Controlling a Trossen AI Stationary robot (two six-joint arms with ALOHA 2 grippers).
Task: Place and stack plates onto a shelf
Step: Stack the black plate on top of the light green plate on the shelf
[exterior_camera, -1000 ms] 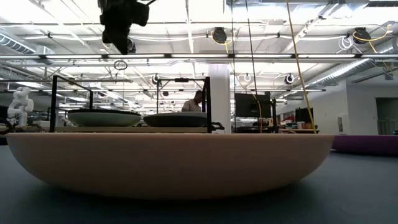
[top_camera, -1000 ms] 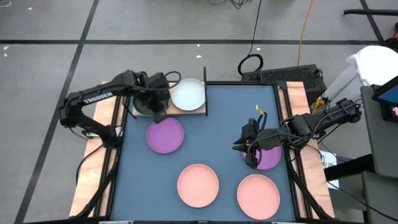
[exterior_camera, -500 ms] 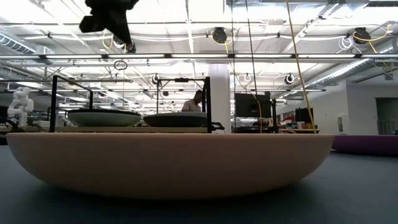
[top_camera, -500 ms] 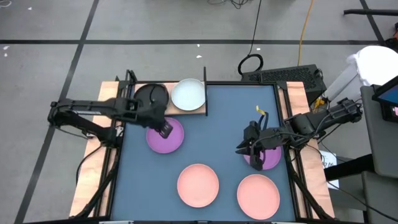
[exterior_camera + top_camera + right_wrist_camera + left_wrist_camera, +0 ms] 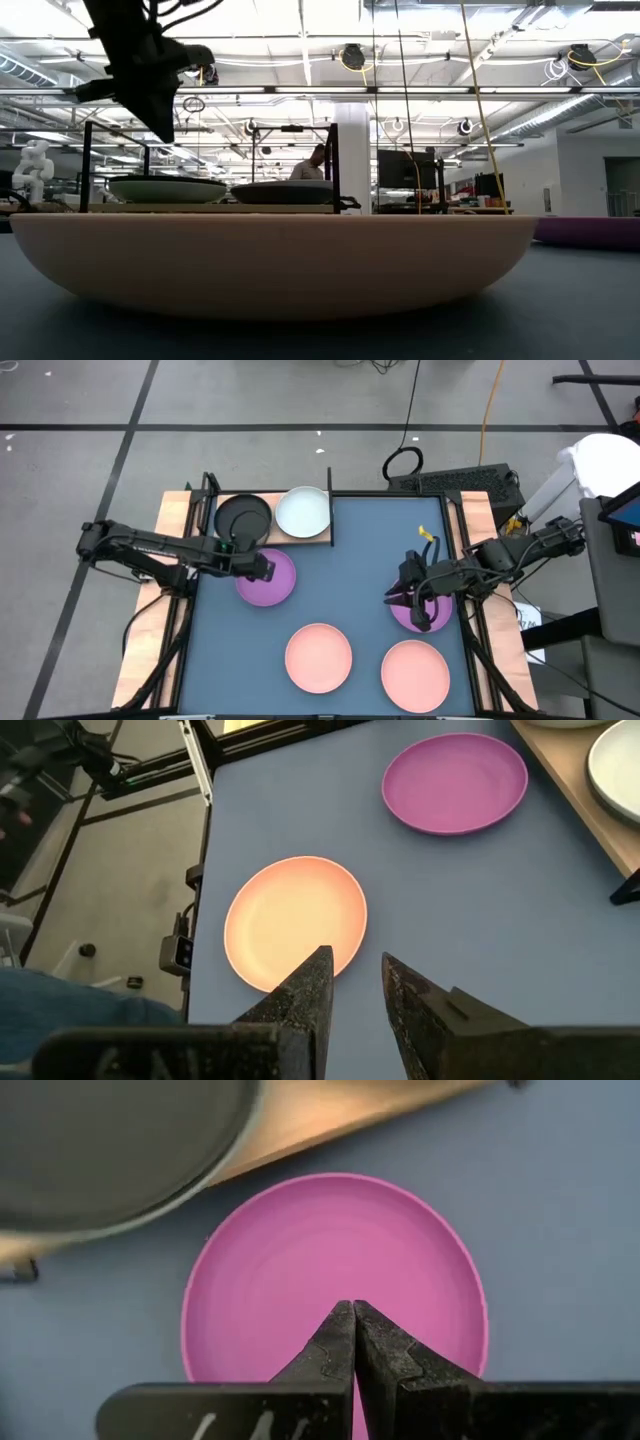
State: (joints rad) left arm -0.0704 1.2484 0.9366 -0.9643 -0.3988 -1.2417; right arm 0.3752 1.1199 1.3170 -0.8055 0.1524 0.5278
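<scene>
My left gripper [image 5: 262, 568] is shut and hovers above the left purple plate [image 5: 335, 1270], clear of it, as the low view shows it [image 5: 150, 110] up in the air. On the light-wood shelf [image 5: 322, 538] sit a black plate [image 5: 243, 515], with a pale rim showing under its edge, and a whitish plate [image 5: 302, 512]. My right gripper [image 5: 412, 603] is open over the left rim of the right purple plate [image 5: 432, 616]; I cannot tell if it touches. Two salmon plates [image 5: 318, 657] [image 5: 414, 673] lie flat on the mat.
The blue-grey mat [image 5: 350, 580] has free room in its middle and far right part. Thin black posts [image 5: 329, 490] stand at the shelf's corners. In the low view a salmon plate [image 5: 270, 265] fills the foreground. A person shows far behind the shelf [image 5: 312, 165].
My left gripper has left the shelf's black plate, moved toward the table's near edge and come down over the left purple plate. The arm has swung toward the near edge. The black plate, hidden by the gripper before, now lies in plain view on the shelf.
</scene>
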